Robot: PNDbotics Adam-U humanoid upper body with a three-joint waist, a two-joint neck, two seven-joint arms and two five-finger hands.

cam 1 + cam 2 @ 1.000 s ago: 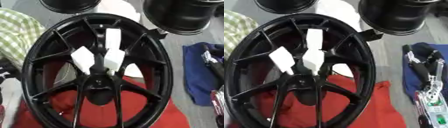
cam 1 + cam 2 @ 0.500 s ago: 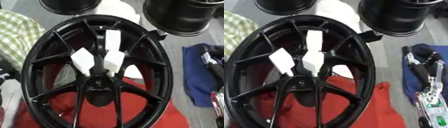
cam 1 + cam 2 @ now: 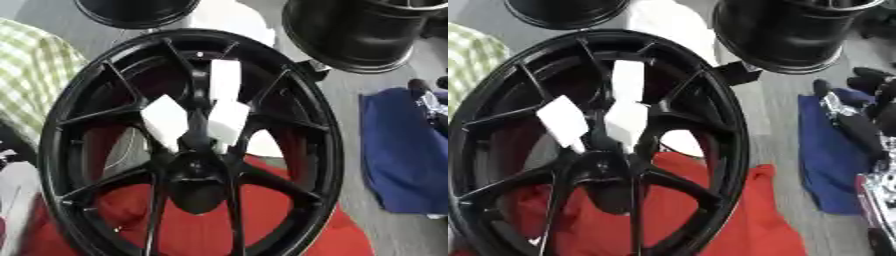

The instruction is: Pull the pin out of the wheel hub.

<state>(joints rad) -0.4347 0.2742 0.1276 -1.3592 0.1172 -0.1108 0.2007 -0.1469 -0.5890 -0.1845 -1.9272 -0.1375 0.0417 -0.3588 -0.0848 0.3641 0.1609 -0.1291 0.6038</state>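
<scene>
Shifted slightly leftward in view since earlier, likely camera only. Black wheel hub (image 3: 188, 150) flat on red cloth (image 3: 289, 235), white pieces (image 3: 226, 80) among spokes. Pin not discernible; extraction apparently pending. Right hand (image 3: 877, 107) at edge, grip indeterminate

Setting: wheel or auto workshop. Evidence: black spoked wheel (image 3: 188, 145) on red cloth (image 3: 737, 220), further black rims (image 3: 789, 30) standing on the grey floor (image 3: 763, 130), blue cloth (image 3: 402, 155) beside.
</scene>
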